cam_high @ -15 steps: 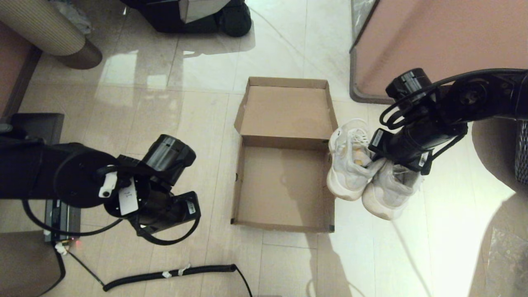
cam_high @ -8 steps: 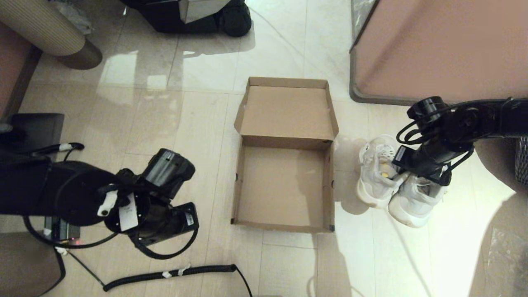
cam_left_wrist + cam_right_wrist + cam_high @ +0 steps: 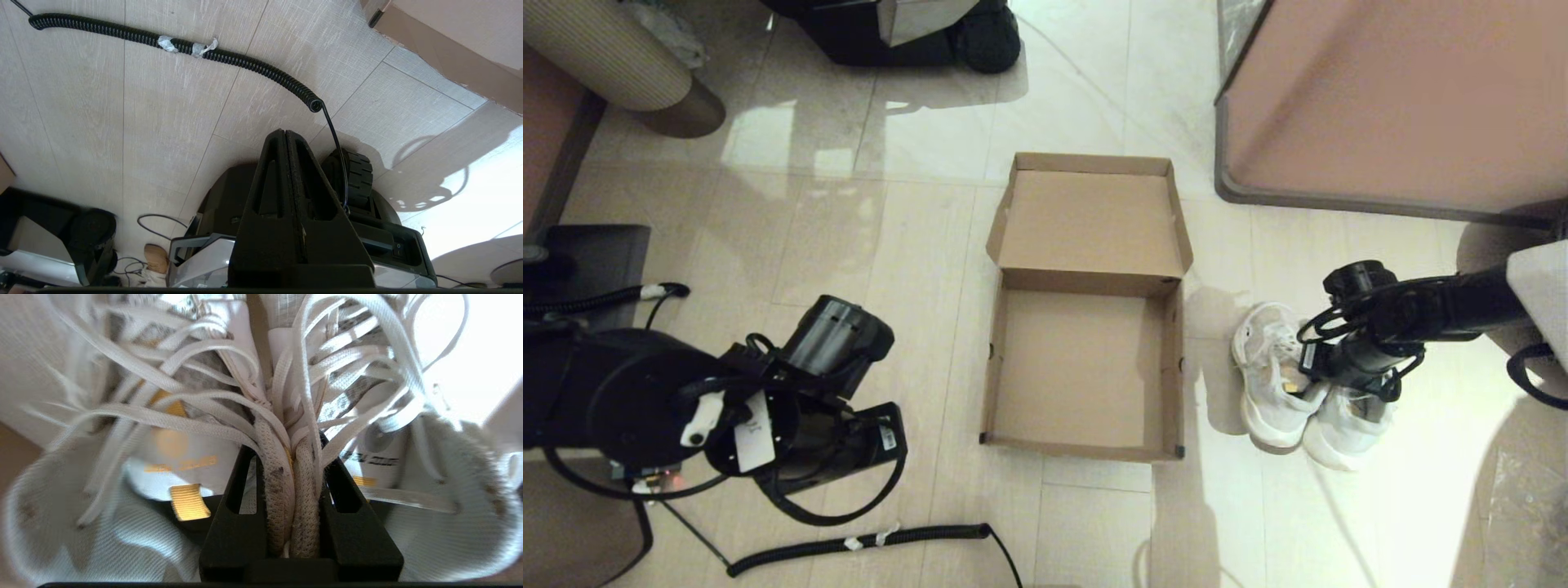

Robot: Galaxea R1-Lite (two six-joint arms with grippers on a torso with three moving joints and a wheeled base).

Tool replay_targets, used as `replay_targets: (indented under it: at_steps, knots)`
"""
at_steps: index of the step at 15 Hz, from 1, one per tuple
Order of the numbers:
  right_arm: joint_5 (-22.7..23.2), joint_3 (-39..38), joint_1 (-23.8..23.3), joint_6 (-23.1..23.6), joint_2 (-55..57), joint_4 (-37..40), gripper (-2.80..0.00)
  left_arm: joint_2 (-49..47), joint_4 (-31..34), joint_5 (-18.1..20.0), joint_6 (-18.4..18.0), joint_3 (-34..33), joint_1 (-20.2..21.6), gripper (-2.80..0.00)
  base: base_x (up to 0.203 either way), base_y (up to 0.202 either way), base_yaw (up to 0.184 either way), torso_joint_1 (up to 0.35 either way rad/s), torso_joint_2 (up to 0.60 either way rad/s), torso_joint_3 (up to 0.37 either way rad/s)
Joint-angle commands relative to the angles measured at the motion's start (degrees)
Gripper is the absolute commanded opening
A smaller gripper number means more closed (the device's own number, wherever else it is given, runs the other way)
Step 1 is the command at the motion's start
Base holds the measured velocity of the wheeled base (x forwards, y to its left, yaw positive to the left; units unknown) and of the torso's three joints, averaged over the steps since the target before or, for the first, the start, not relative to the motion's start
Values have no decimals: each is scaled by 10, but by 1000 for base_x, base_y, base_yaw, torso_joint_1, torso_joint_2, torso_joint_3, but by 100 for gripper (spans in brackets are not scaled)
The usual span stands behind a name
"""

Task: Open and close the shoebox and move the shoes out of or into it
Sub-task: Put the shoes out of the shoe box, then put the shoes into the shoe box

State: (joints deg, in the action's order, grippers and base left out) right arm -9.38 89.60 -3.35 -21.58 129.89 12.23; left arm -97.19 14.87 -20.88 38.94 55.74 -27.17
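The head view looked steeply down on the floor [image 3: 866,212]. The left wrist view faced the floor too, sharing the coiled cable [image 3: 866,541]; the right wrist view sat close against the shoes [image 3: 286,416].

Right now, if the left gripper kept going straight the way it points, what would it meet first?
Probably the bare floor tile near the coiled black cable; the left gripper has its fingers shut, and depth is unclear.
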Motion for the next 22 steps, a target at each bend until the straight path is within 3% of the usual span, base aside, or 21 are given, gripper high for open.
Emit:
replay_targets:
  at_steps: [1, 6, 7, 19, 22]
  knots:
    - [8, -33, -2, 26, 44, -74, -280, 4, 1, -1, 3, -5, 0, -280, 0, 0, 0, 0, 0, 0]
    - [24, -33, -10, 42, 84, -138, -280, -7, -5, 0, 4, -5, 0, -280, 0, 0, 0, 0, 0, 0]
    - [24, -34, -10, 43, 83, -138, 0, -8, -5, 0, 4, -4, 0, -280, 0, 0, 0, 0, 0, 0]
    - [29, -149, -7, 30, -89, -137, 0, 12, -2, -1, 5, -12, 1, -280, 0, 0, 0, 0, 0, 0]
    - [32, -147, 2, 28, -104, -138, 0, 13, -1, -1, 6, -13, 1, -280, 0, 0, 0, 0, 0, 0]
